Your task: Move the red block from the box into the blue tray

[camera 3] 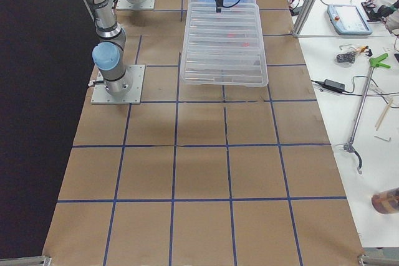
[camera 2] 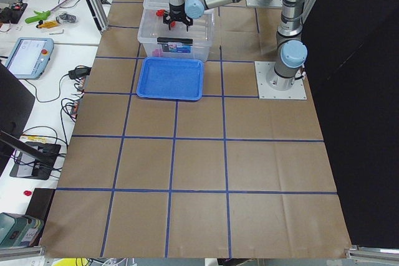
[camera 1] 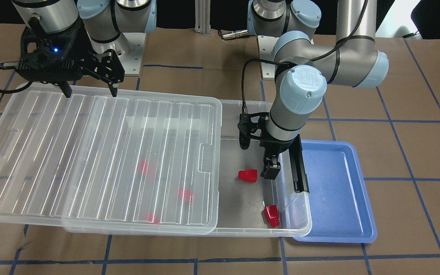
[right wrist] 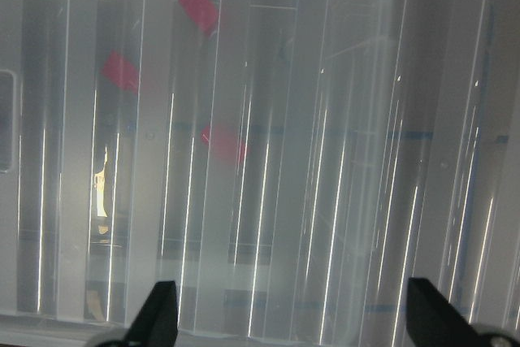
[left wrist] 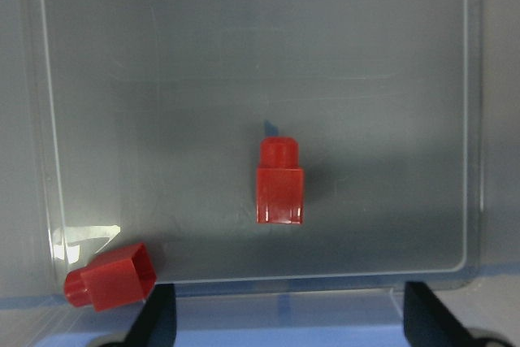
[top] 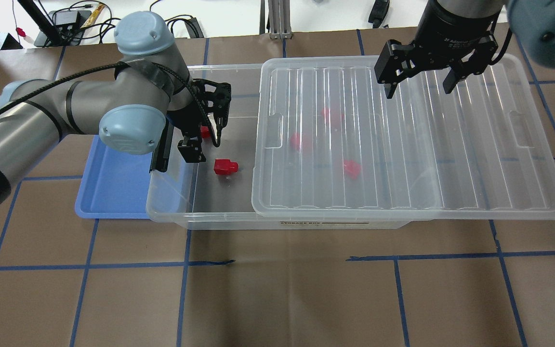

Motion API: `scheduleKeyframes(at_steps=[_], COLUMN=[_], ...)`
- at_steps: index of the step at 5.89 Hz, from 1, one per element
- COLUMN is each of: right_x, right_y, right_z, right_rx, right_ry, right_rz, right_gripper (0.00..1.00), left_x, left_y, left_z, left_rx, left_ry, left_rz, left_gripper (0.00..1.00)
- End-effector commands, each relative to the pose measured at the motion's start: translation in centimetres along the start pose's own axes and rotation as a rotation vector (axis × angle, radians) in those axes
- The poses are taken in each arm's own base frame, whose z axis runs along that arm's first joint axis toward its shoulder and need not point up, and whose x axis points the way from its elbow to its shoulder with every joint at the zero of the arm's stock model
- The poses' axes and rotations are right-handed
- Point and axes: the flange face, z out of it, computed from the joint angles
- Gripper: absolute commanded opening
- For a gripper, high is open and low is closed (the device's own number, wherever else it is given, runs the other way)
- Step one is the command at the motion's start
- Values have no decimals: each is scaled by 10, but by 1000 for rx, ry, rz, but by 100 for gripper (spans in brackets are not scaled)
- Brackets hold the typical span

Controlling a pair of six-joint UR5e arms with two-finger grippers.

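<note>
The left gripper (left wrist: pixel 288 314) is held spread wide over the box's (top: pixel 210 219) uncovered end. A red block (left wrist: pixel 280 182) lies just ahead, between the fingers, untouched. The blue tray (camera 1: pixel 334 191) sits just behind. The right gripper (top: pixel 419 89) is spread wide above the ribbed lid (top: pixel 403 144).

Your red block (camera 1: pixel 247 175) shows bright red on the grey-clear floor of the box (camera 1: pixel 243 230); a second red block (camera 1: pixel 271 215) matches it. The covered blocks (camera 1: pixel 147 168) fade to pink through the ribbed, streak-lit clear lid (camera 1: pixel 90 152). The blue tray (camera 1: pixel 334 191) is periwinkle, the latch bar (camera 1: pixel 299 168) black. Dark-blue tape (camera 1: pixel 414 179) grids the brown table (camera 1: pixel 220 248). Both of your robot's arms (camera 1: pixel 353 57) are silver with pale-blue caps.
</note>
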Motion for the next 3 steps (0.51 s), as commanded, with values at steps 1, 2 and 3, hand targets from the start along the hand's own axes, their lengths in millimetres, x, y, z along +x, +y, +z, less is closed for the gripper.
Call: scheduleKeyframes(at_steps=[1, 2, 3], right_x=[-1, -1, -1], right_y=[1, 1, 1], right_z=[1, 1, 1], right_rx=[-4, -4, -4], right_ry=[-3, -3, -3], right_rz=[-2, -2, 0], right_gripper=[100, 100, 100], left_x=[-5, -6, -7], left_y=[-1, -11, -17], left_z=[51, 73, 77], left_rx=[3, 1, 0], left_ry=[-9, 13, -2], left_rz=[2, 25, 47], left_gripper=[97, 97, 97])
